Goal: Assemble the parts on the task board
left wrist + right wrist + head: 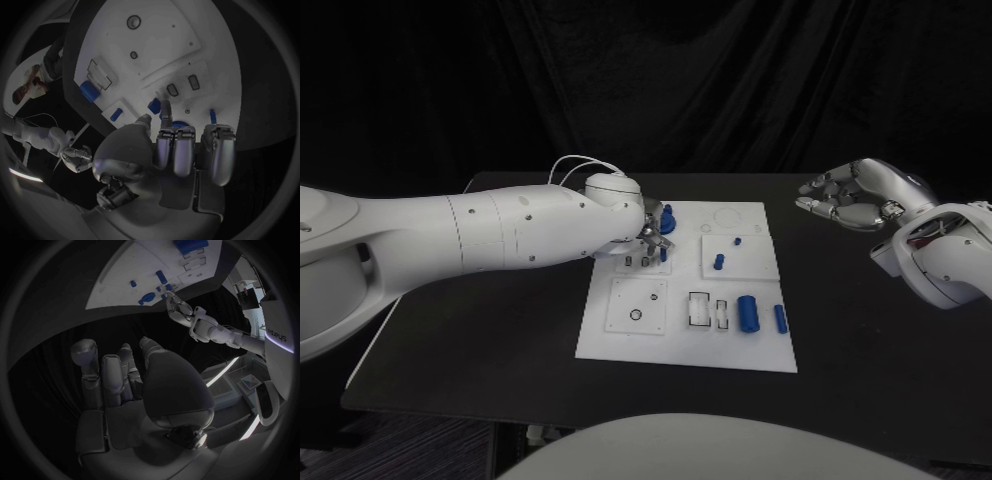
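White task board (687, 350) lies mid-tabletop; nearest me on it rest a thick blue cylinder (749, 313) and a slimmer blue pin (780, 319). Beyond them, at the board's far left corner, my left hand (651, 240) reaches down, one finger extended toward small slots (172, 90), a blue part (668, 219) close against it; whether it pinches that part I cannot tell. I judge slow, square lowering best. My right hand (857, 197) hovers off the board's right, curled on nothing

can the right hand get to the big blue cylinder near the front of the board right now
Probably yes. The right hand hangs off the task board, holding nothing, and no arm or other part lies between it and the blue cylinder.
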